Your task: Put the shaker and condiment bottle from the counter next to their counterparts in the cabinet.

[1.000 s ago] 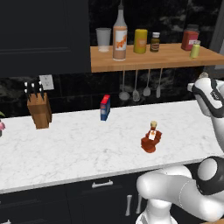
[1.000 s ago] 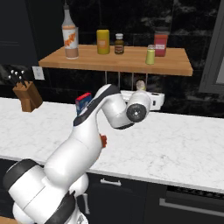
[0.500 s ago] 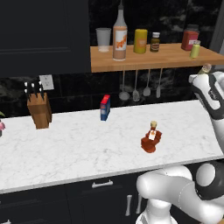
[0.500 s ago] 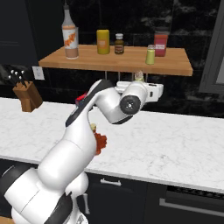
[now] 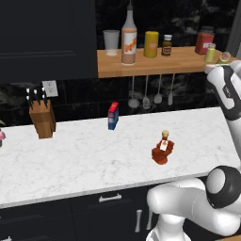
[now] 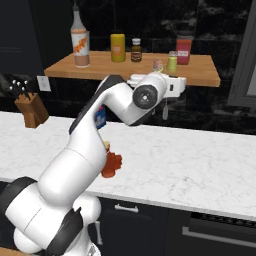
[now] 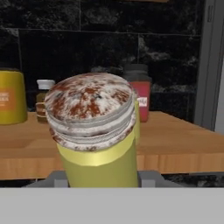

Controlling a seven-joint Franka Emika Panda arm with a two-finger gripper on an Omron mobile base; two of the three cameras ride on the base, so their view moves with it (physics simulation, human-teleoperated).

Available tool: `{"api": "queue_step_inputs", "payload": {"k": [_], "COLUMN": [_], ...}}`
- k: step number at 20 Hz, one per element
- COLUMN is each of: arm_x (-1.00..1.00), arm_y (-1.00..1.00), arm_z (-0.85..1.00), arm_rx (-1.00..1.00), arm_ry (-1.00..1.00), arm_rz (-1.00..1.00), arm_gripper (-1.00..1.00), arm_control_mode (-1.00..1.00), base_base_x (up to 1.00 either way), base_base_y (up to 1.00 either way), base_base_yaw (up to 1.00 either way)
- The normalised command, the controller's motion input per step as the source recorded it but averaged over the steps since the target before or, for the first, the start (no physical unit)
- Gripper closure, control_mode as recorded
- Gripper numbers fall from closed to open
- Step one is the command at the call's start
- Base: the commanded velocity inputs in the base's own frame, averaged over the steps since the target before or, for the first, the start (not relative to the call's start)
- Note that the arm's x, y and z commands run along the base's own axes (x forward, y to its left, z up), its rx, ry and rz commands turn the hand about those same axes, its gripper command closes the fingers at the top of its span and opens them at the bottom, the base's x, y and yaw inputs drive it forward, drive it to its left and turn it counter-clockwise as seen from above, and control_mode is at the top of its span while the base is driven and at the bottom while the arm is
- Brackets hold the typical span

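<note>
1. The pincer is closed on the shaker, which stands upright between the fingers; its yellow-green body and speckled grey cap sit close to the hand camera.
2. In the right base view the held shaker is raised to shelf height, just in front of the cabinet board's front edge.
3. The matching shaker stands on the board at about 2 o'clock from the held one, with a red jar just beside it at 1 o'clock.
4. Along the board towards 9 o'clock stand a small dark jar, a yellow canister and the tall pale bottle with the orange label.
5. The condiment bottle stands upright on the worktop, well apart from the shelf, towards the front edge.
6. On the worktop, a blue and red box stands at about 11 o'clock from the condiment bottle, and a knife block near the wall at 9 o'clock.
</note>
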Motion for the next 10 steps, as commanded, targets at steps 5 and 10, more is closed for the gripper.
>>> {"api": "queue_step_inputs", "payload": {"k": [5,10], "arm_x": [0.00,0.00], "arm_y": [0.16,0.29], "arm_z": [0.38,0.13], "arm_rx": [0.00,0.00], "arm_ry": [0.00,0.01], "arm_rz": [-0.01,-0.03], "arm_gripper": [1.00,1.00], "arm_control_mode": [-1.00,-1.00], "base_base_x": [0.00,0.00], "base_base_y": [0.00,0.00], "base_base_yaw": [0.00,0.00]}}
